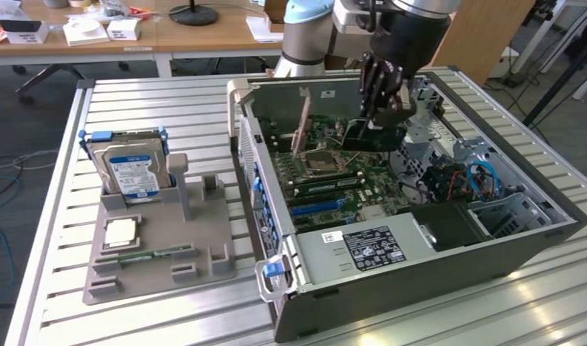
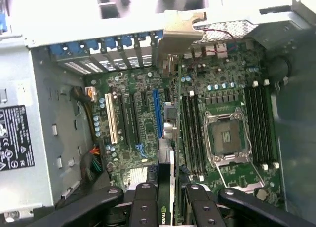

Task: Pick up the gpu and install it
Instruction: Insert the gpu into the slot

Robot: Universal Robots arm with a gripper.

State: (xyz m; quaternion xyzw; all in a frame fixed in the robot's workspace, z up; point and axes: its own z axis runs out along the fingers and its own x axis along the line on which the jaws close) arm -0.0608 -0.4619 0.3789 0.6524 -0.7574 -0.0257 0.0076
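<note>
The gpu [image 1: 370, 139] is a thin black card hanging over the motherboard [image 1: 322, 180] inside the open computer case [image 1: 485, 252]. My gripper [image 1: 382, 119] reaches down from above and is shut on the card's upper edge. In the wrist view the gpu [image 2: 165, 175] appears edge-on between the black fingers [image 2: 145, 205], with a green logo on it. My gripper [image 2: 168, 197] holds it roughly in line with the blue expansion slot [image 2: 157, 111], above the board and not seated.
Inside the case are a bare CPU socket [image 2: 227, 135], RAM slots [image 2: 192, 133], a tan upright plate [image 1: 301, 122] and the power supply [image 1: 370, 249]. To the exterior view's left, a grey fixture [image 1: 158, 245] carries a hard drive [image 1: 135, 169] and a RAM stick [image 1: 144, 254].
</note>
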